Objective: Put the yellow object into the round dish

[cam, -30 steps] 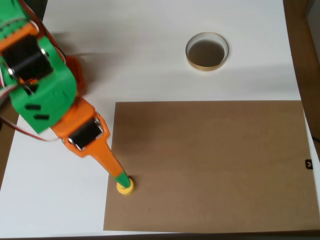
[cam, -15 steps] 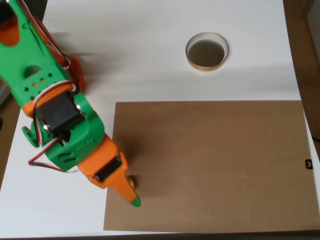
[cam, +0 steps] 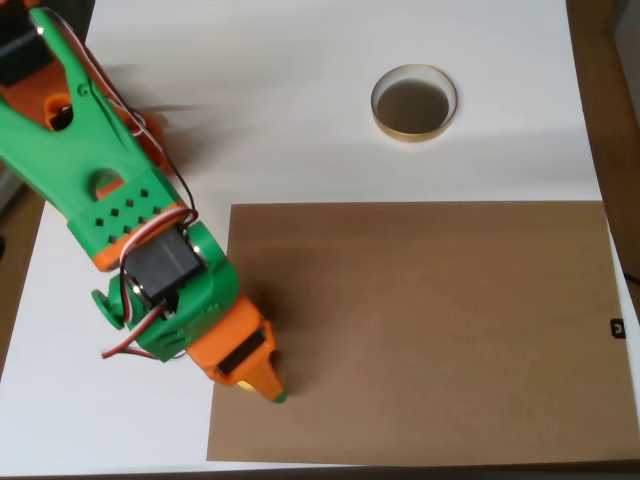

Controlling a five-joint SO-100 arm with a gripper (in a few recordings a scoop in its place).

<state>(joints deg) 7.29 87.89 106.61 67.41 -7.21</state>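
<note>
**Hand low over the mat's lower left corner, dish far off at the top**

Looking down from the overhead view, we see the green and orange arm (cam: 120, 220) reaching in from the upper left and bending steeply down, so that its hand (cam: 262, 385) points at the lower left part of a brown mat (cam: 430, 330). The orange wrist block and a green fingertip cover most of what lies beneath them. We make out a small sliver of yellow at the lower edge of the orange block, just beside the green tip; this looks like the yellow object (cam: 243, 383), though nearly all of it is hidden under the hand. It sits close to the mat's left edge, near the lower corner.

We cannot tell whether the hand is parted or closed, nor whether it grips the yellow piece, because the fingers are seen end-on from above and overlap each other.

The round dish (cam: 414, 129) stands on the white table (cam: 300, 100) above the mat's upper edge, right of centre, well apart from the hand. Its pale gold rim rings a dark inside, and we see nothing lying in it. The mat lies flat on the table, with white showing along its left side and above it.
</note>
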